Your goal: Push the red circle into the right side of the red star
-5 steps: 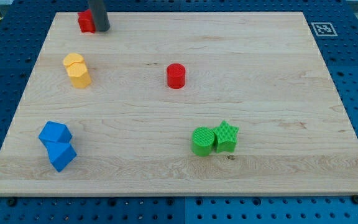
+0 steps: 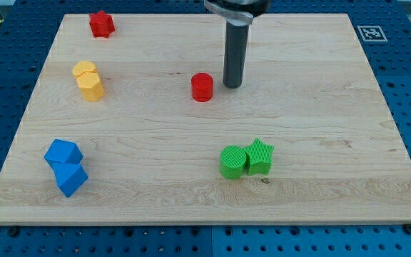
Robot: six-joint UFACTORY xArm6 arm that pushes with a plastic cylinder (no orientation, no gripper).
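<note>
The red circle [image 2: 202, 86] stands near the middle of the wooden board, toward the view's top. The red star [image 2: 101, 23] sits at the board's top left corner. My tip [image 2: 232, 85] is just to the right of the red circle, with a small gap between them. The dark rod rises from the tip to the view's top edge.
Two yellow blocks [image 2: 88, 80] stand together at the left. Two blue blocks [image 2: 66, 166] sit at the lower left. A green circle [image 2: 232, 161] and a green star [image 2: 260, 156] touch at the lower middle. A tag marker [image 2: 369, 32] is at the board's top right corner.
My tip has moved from beside the red star at the top left to the right side of the red circle. No block has moved.
</note>
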